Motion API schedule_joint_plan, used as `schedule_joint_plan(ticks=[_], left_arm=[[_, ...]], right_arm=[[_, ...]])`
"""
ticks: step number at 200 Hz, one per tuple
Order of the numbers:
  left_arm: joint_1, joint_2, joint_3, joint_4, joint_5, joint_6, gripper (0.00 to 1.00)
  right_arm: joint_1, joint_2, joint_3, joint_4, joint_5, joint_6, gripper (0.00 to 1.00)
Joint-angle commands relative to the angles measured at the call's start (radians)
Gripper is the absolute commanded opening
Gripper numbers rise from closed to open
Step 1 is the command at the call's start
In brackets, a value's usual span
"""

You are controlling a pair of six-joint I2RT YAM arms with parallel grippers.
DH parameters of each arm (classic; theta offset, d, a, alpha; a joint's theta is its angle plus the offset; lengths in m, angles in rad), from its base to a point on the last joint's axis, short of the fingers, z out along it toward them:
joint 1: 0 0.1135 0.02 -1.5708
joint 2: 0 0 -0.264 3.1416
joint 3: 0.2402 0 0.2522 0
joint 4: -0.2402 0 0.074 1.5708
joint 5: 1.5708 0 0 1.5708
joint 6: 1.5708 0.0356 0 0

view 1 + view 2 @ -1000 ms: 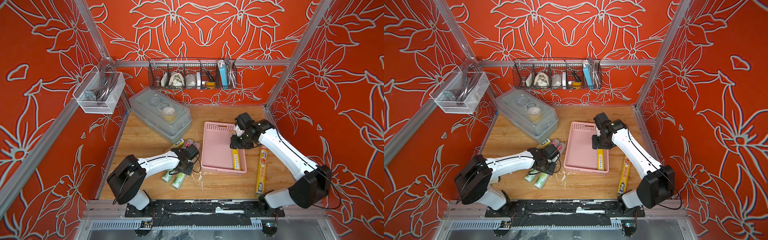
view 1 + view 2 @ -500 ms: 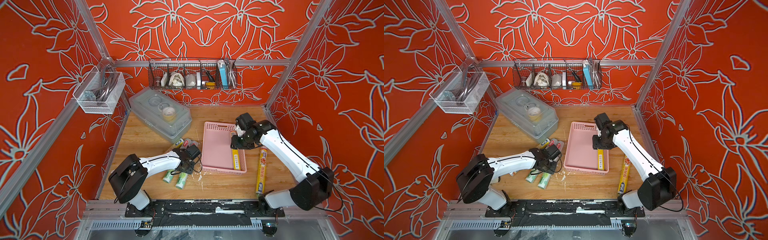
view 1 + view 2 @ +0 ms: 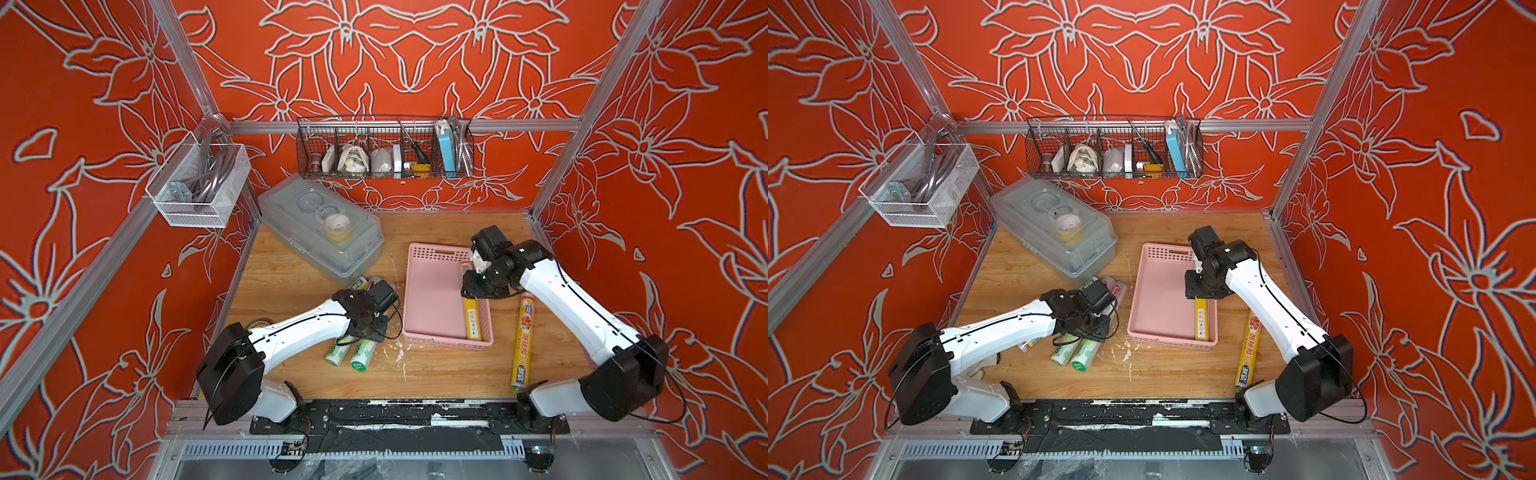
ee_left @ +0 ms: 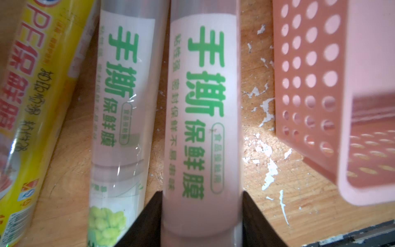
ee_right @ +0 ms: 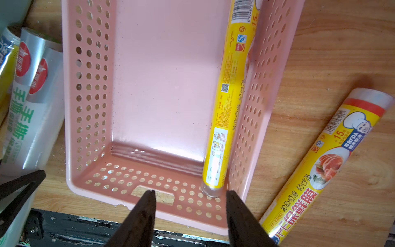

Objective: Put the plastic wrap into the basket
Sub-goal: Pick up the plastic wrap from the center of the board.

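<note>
1 white roll clamped in left gripper; right gripper open, empty, above basket with 1 yellow roll inside.

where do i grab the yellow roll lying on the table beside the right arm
Grip the yellow roll across its middle, coming straight down with jaws spanning its width: it lies flat on the table, slim and round, with bare wood either side there.

Left hand reaches low, clamped on a white-green roll; right hand hangs spread and empty.
</note>
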Motion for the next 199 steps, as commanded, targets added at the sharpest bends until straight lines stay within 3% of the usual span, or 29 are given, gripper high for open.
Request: schedule_joint_plan(ticks=[1,148,199], left_arm=[[-0.001,-0.052,0.043,-0.056,-0.053,-0.033,0.35],[0.001,0.139,-0.101,0.212,-0.01,-0.073,0.33],[0.001,0.21,-0.065,0.239,-0.045,-0.059,0.47]], right_arm=[[0.001,-0.032,-0.014,-0.025,0.025,0.003,0.53],[-0.001,-0.026,-0.032,-0.018,0.036,0.002,0.53],[-0.001,-0.024,-0.029,-0.02,0.037,0.001,0.53]])
